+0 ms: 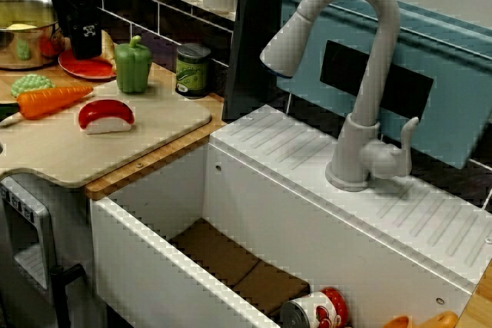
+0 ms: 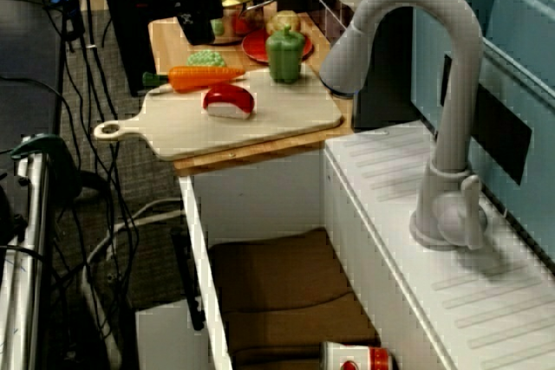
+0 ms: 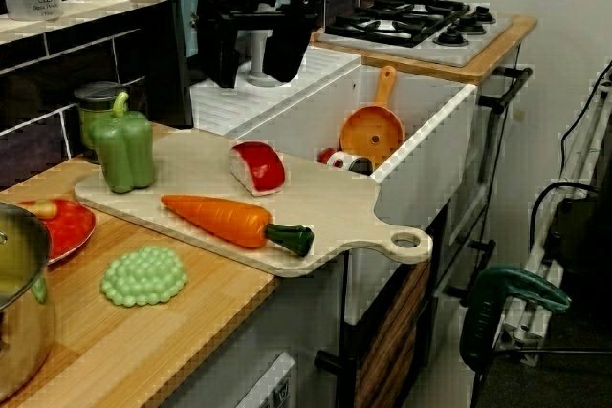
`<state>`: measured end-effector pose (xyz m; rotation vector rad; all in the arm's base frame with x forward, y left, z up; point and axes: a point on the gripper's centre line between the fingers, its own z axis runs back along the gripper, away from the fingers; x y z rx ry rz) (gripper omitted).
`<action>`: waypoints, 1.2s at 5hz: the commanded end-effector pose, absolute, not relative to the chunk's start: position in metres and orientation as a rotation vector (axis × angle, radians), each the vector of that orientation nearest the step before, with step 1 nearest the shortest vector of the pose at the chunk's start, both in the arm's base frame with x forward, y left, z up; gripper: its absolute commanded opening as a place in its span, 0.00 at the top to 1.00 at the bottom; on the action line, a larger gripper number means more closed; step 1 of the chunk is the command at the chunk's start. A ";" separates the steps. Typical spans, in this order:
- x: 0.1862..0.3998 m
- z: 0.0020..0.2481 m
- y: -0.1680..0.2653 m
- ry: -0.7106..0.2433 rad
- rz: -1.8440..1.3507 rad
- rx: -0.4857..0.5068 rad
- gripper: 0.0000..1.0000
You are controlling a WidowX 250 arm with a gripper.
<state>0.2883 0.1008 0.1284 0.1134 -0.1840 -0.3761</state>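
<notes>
Two black fingers of the gripper are hanging apart with nothing between them, so the jaws are standing released and empty. In the view from the pot end, the pale sink top is showing through the gap. The gripper is hovering well above the cutting board and touching nothing. All three views are placing it roughly over the board's middle, though how far toward the back wall it is sitting is hard to tell. The carrot is lying flat below it, along the board edge that is facing the pot. Its long axis is running back to front, with the pointed tip toward the wall and the green stem toward the front corner with the handle hole. The red-and-white piece is sitting near the board's middle, on the sink side of the carrot, close to it but apart. A green pepper is standing upright at the board's back corner, near the red plate. The arm is hanging straight down with its fingertips pointing at the board. Judging from the view from the pot end, the fingers are spreading roughly along the carrot's length rather than across it.
</notes>
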 end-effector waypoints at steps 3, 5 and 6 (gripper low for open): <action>0.280 0.091 0.079 -0.160 -0.381 0.193 0.00; 0.286 0.091 0.088 -0.149 -0.369 0.165 0.00; 0.289 0.089 0.089 -0.155 -0.372 0.171 0.00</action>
